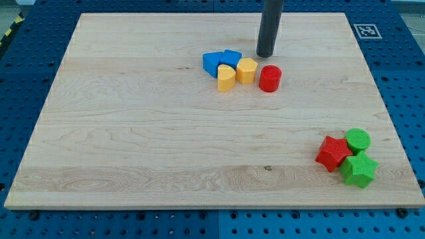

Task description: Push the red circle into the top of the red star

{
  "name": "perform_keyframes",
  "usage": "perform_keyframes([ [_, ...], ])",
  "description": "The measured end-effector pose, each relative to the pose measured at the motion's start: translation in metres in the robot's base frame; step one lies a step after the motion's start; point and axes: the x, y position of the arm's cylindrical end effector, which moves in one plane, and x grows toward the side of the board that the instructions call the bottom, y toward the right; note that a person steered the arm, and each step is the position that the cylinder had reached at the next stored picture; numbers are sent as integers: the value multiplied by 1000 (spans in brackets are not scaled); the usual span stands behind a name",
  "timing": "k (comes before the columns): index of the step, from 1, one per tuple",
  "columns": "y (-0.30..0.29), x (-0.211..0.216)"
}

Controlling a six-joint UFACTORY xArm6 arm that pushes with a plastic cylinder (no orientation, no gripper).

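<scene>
tip (266, 55) seen bare, nothing held, just above red circle (269, 78), beside yellow blocks (246, 70). red star (333, 153) lies far at view's bottom right, touched by green blocks (358, 170). risk judged: off-centre push, circle deflected sideways; green circle (358, 140) near star's top could be struck.

The scene is evenly and brightly lit, and no glare is seen on the wooden surface (133, 133). Only soft, short shadows are cast, close under the blocks and at my tip (265, 55). Focus is held sharp across the surface; its edges are rendered straight, without noticeable distortion.
</scene>
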Motion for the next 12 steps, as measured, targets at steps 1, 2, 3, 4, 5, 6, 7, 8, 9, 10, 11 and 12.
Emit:
perform_keyframes([
  [1, 0, 11],
  [2, 0, 29],
  [3, 0, 48],
  [4, 0, 57],
  [5, 1, 77],
  [6, 1, 80],
  [7, 1, 87],
  [8, 1, 102],
  [9, -4, 102],
  [10, -4, 122],
  [11, -4, 132],
  [12, -19, 131],
])
